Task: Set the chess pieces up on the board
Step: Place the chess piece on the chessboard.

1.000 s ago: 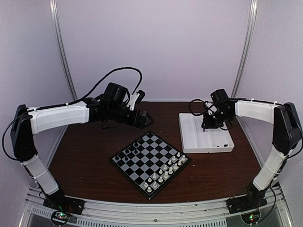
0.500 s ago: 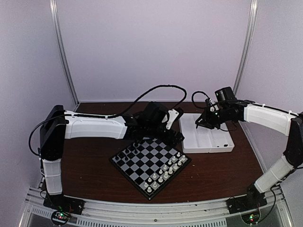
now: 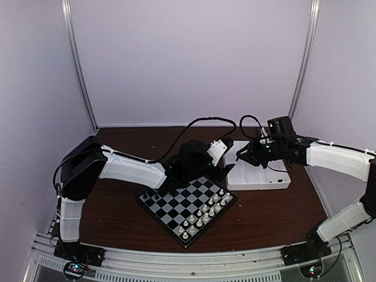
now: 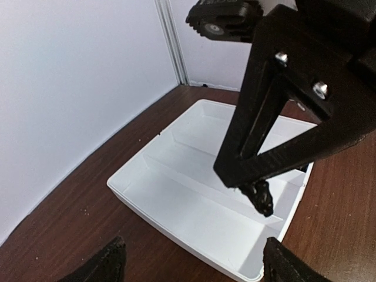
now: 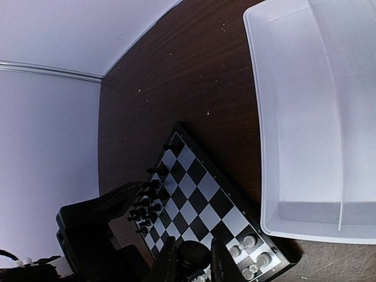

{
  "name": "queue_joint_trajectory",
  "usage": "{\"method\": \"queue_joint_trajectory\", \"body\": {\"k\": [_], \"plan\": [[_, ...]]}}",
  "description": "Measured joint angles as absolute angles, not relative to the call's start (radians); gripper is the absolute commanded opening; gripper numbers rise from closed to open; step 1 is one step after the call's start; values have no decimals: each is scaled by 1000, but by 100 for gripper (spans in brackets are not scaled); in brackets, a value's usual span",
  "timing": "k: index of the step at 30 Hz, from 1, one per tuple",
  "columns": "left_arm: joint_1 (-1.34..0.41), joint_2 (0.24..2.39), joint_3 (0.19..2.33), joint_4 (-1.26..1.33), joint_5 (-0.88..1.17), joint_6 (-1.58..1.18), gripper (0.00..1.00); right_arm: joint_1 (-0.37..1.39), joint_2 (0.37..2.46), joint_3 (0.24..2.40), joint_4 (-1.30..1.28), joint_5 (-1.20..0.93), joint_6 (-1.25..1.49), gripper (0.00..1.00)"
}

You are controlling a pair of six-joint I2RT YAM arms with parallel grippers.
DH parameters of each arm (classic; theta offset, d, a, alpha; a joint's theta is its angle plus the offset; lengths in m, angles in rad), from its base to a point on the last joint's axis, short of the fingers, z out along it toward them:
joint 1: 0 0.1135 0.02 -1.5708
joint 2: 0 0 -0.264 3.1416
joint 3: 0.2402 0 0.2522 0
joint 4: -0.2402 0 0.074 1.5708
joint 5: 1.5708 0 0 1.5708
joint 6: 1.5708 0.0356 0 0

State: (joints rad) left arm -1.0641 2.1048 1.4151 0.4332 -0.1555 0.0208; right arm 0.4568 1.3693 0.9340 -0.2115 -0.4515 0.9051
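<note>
The board (image 3: 182, 202) lies mid-table, black chess pieces (image 3: 157, 191) crowded at its left corner and white ones (image 3: 205, 212) along its right edge. My right gripper (image 3: 239, 155) hovers between the white tray (image 3: 258, 176) and the board, shut on a black chess piece (image 4: 262, 198), which shows as a dark round top (image 5: 192, 258) between its fingers (image 5: 170, 261). Below it lie the board (image 5: 200, 188) and the black chess pieces (image 5: 147, 202). My left gripper (image 3: 220, 170) reaches over the board's far corner. Facing the tray (image 4: 176, 200), my left gripper (image 4: 194, 267) is open and empty.
The white tray (image 5: 305, 117) has long compartments, one with a black piece still in it. White chessmen (image 5: 252, 247) stand at the board's near corner in the right wrist view. The left arm (image 3: 135, 170) stretches low across the table behind the board. Walls close in the back and sides.
The left arm has swung right, from behind the board to beside the tray, its jaws narrowing slightly. The right gripper has moved left off the tray, carrying the black piece.
</note>
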Motion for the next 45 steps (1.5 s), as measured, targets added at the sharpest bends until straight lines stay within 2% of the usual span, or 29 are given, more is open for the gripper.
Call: {"method": "queue_joint_trajectory", "body": {"k": [3, 10, 15, 30, 33, 41, 45], "plan": [[-1064, 2110, 1372, 541, -134, 63, 80, 475, 1361, 911, -181, -450, 944, 18], [-1067, 2113, 1357, 636, -81, 107, 67, 493, 1354, 883, -147, -448, 994, 18], [-1069, 2119, 1358, 638, -56, 130, 48, 499, 1354, 875, -121, -449, 1013, 18], [-1077, 2140, 1362, 632, -33, 220, 43, 500, 1372, 870, -77, -483, 1069, 18], [-1079, 2140, 1367, 632, -33, 235, 38, 500, 1375, 859, -75, -494, 1074, 18], [-1080, 2140, 1377, 621, -38, 256, 19, 502, 1379, 844, -62, -496, 1094, 18], [-1078, 2140, 1377, 614, -49, 263, 19, 499, 1379, 843, -56, -494, 1108, 18]]}}
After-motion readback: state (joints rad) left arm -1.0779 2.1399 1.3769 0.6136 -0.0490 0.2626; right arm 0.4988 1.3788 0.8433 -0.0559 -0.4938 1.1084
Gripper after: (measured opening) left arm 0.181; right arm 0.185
